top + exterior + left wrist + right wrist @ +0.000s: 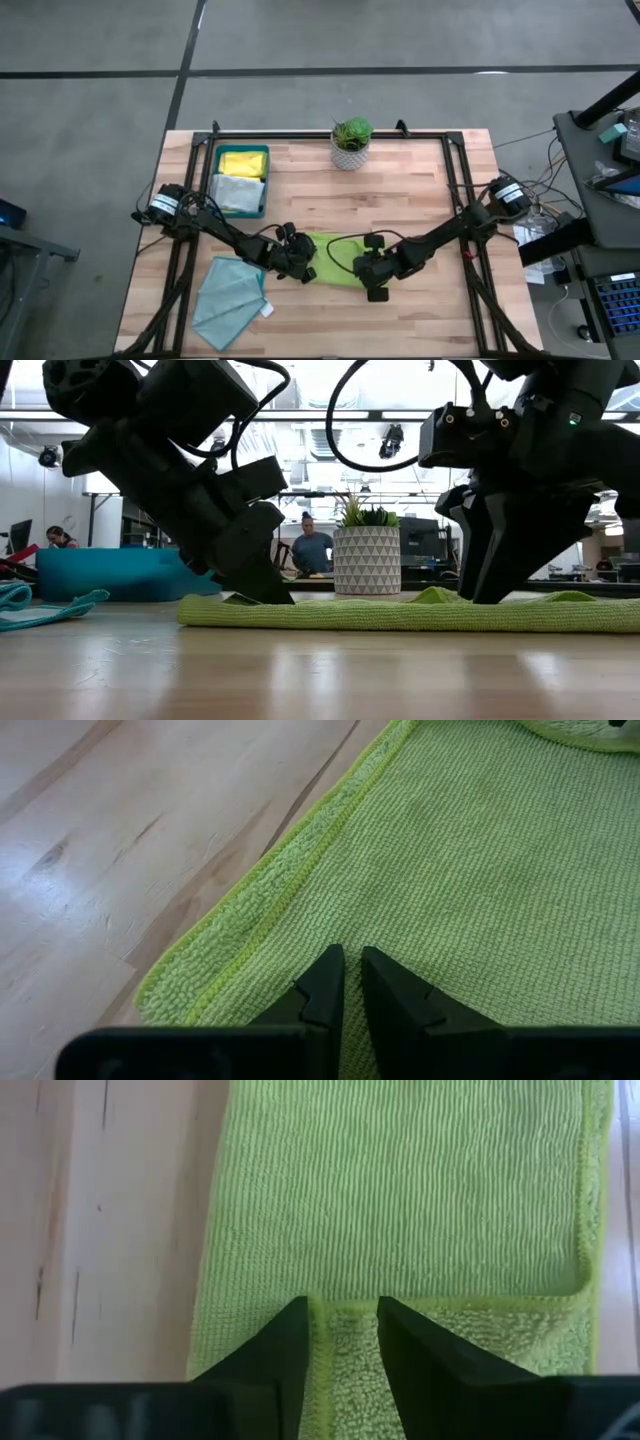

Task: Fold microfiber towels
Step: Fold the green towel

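**Both grippers down on the lime green towel**

The lime green towel (335, 247) lies folded at the table's (420, 190) near middle. The left gripper (345, 982), fingers nearly together, presses its left end. The right gripper (342, 1335) stands part-open, astride the towel's folded edge. A teal towel (228, 295) lies near-left; the tray (262, 180) holds 2 more.

No readable text, label, brand or number shows on anything (the white tag (267, 310) on the light teal towel (230, 300) looks blank).
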